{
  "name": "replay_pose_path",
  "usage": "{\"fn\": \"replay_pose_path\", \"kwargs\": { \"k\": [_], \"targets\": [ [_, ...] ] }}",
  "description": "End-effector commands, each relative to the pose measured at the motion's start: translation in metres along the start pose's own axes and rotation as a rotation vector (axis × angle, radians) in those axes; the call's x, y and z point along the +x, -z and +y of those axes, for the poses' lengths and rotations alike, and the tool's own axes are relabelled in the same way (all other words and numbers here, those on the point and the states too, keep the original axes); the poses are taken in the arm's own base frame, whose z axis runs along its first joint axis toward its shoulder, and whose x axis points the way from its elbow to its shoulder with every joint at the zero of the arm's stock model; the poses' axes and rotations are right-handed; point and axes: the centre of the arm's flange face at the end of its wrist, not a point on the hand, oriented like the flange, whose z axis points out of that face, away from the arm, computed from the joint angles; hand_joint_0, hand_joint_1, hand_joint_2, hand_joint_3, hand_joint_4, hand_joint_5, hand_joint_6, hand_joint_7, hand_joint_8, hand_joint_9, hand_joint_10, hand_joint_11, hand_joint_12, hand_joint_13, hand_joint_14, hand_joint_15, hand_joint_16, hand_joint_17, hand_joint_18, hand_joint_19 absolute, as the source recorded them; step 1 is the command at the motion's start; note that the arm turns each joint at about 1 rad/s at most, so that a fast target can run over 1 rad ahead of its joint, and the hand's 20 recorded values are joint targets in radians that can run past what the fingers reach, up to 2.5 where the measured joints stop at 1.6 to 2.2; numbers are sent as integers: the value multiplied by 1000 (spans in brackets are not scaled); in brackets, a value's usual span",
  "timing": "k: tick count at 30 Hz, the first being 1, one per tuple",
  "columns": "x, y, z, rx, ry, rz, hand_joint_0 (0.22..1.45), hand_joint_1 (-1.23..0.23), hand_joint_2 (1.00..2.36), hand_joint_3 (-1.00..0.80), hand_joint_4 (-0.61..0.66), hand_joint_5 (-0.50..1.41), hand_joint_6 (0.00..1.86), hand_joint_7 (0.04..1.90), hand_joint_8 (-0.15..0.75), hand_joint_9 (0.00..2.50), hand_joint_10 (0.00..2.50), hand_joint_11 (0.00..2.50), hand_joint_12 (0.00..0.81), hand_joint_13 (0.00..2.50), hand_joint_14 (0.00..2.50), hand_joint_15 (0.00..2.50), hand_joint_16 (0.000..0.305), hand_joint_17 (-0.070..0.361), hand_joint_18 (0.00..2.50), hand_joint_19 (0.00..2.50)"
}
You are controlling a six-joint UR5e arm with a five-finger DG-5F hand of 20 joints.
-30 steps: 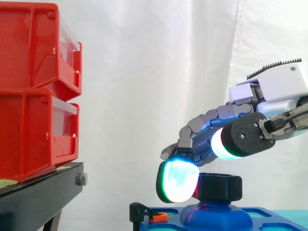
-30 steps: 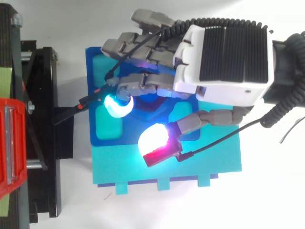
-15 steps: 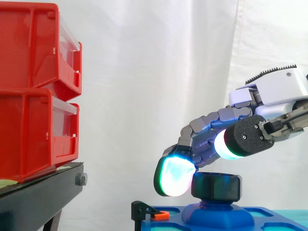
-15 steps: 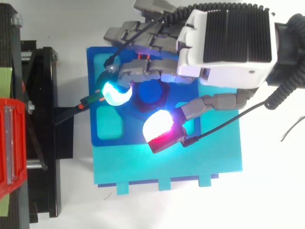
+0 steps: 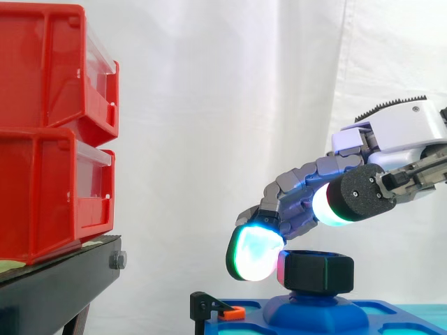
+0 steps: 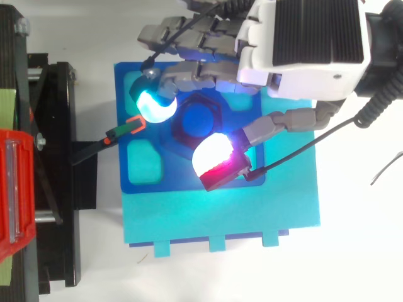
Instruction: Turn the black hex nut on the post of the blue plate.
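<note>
Well, from the side the hand (image 5: 307, 199) is open and holds nothing; one glowing pad (image 5: 253, 252) sits against the black nut (image 5: 316, 271) on the post of the blue plate (image 5: 391, 315). From above, the black nut (image 6: 182, 131) lies between that pad and the thumb (image 6: 214, 157); with the thumb off it, the pad could slip. No words can be read.

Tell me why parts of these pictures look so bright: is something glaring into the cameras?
Top view: the hand's own glowing pads are the source; one flares to plain white by the nut, and cyan light spills onto the blue plate. Side view: the pad next to the nut glows pale cyan with a green rim; the white curtain is evenly lit.
</note>
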Motion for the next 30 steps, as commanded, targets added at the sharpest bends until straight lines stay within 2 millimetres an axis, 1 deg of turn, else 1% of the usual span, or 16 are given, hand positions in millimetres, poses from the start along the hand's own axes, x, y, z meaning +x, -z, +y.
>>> {"fn": "replay_pose_path", "kwargs": {
  "k": [1,4,8,9,13,24,30],
  "targets": [
    [-1,0,0,-2,0,-2,454,-298,1000,-500,127,-233,503,919,193,39,0,0,348,1,0,10,59,133,0,95],
    [-1,-1,0,-3,0,-4,454,-299,1000,-500,127,-233,503,920,194,41,0,0,347,2,0,14,59,133,0,100],
    [-8,-2,3,-10,-1,-17,454,-300,1000,-500,128,-233,503,917,194,41,0,0,347,4,0,15,59,133,0,95],
    [-13,-4,7,-20,-2,-23,454,-301,1000,-500,129,-233,503,919,194,41,0,0,347,4,0,15,59,133,0,97],
    [-19,-4,10,-25,0,-21,455,-302,1000,-500,128,-233,503,919,195,42,0,0,348,5,1,7,59,133,0,99],
    [-17,-5,18,-28,4,-9,455,-304,1000,-500,129,-233,503,921,197,49,0,0,350,9,0,13,59,133,0,99],
    [-21,-7,23,-36,3,-19,455,-305,1000,-500,128,-232,503,921,197,54,0,0,349,9,0,18,59,133,0,100]
  ]
}}
